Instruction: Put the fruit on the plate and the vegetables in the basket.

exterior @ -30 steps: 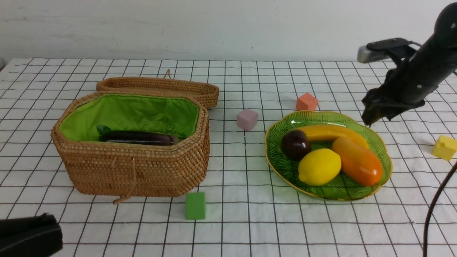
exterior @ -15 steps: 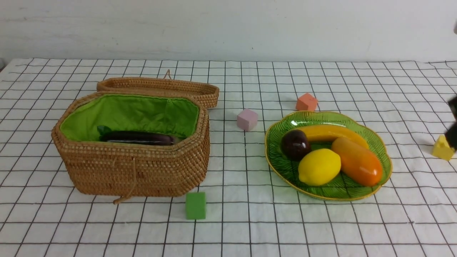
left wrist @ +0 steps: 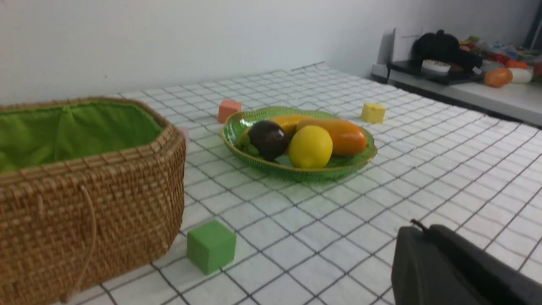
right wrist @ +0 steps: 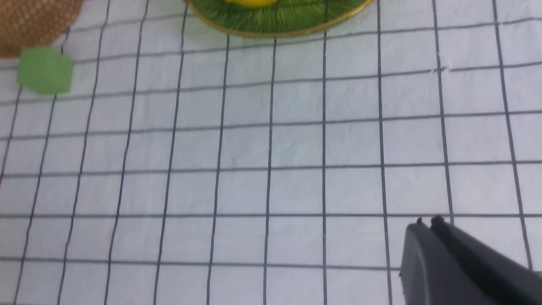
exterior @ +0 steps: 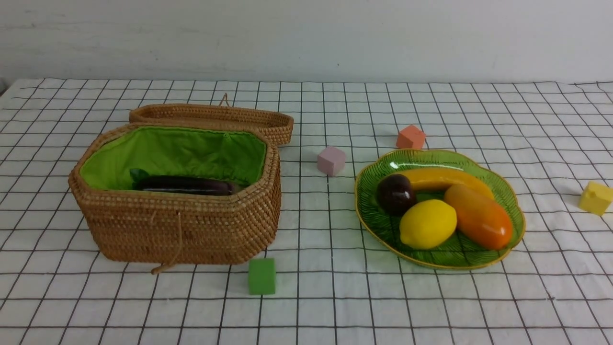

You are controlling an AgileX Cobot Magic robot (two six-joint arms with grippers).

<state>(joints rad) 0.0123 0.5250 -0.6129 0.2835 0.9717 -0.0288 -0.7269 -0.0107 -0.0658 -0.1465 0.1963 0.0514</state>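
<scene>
Now your left fingers and right fingers sit together, empty — fruit on plate, basket at nine o'clock.

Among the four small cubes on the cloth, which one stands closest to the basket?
The green cube: it sits just off the basket's front corner; the pink, orange and yellow cubes stand farther away.

white cloth with black grid lines. tan woven basket, bright green lining, at left of frame; dark purple eggplant inside. translucent green ribbed plate, gold rim, at right: yellow lemon, orange mango, yellow banana, dark purple mangosteen. cubes: green, pink, orange, yellow.
</scene>
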